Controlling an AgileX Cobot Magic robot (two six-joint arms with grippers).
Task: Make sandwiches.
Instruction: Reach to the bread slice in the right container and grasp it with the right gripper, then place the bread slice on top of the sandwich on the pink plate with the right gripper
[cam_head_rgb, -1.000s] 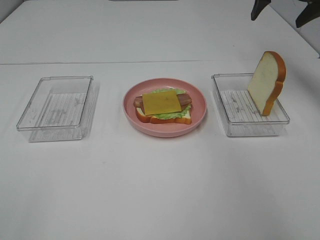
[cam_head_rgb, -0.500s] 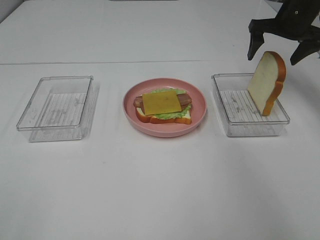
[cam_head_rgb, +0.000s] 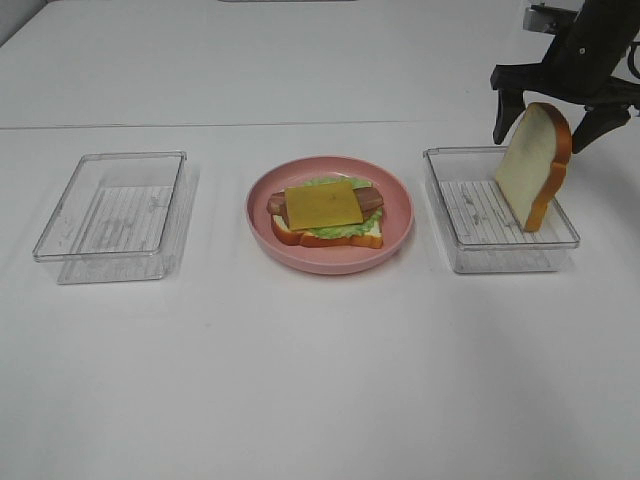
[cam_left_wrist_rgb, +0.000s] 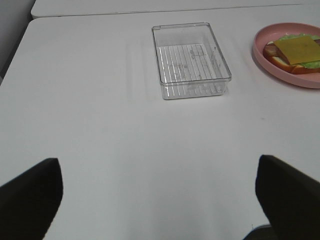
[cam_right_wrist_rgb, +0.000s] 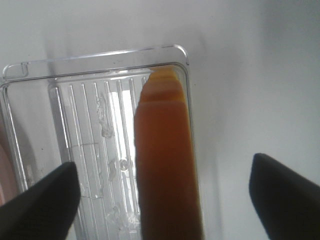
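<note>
A pink plate in the middle holds an open stack: a bread slice, green lettuce, brown bacon and a yellow cheese slice on top. It also shows in the left wrist view. A second bread slice stands on edge, leaning in the right clear tray. My right gripper is open and straddles the top of that slice, one finger on each side. The right wrist view looks down on the slice's crust between the fingers. My left gripper is open over bare table.
An empty clear tray stands on the left of the white table, also in the left wrist view. A seam runs across the table behind the trays.
My right gripper has come down from the top right corner to the standing bread slice, and its open fingers now flank the slice's top. The bread and the stack have not moved.
</note>
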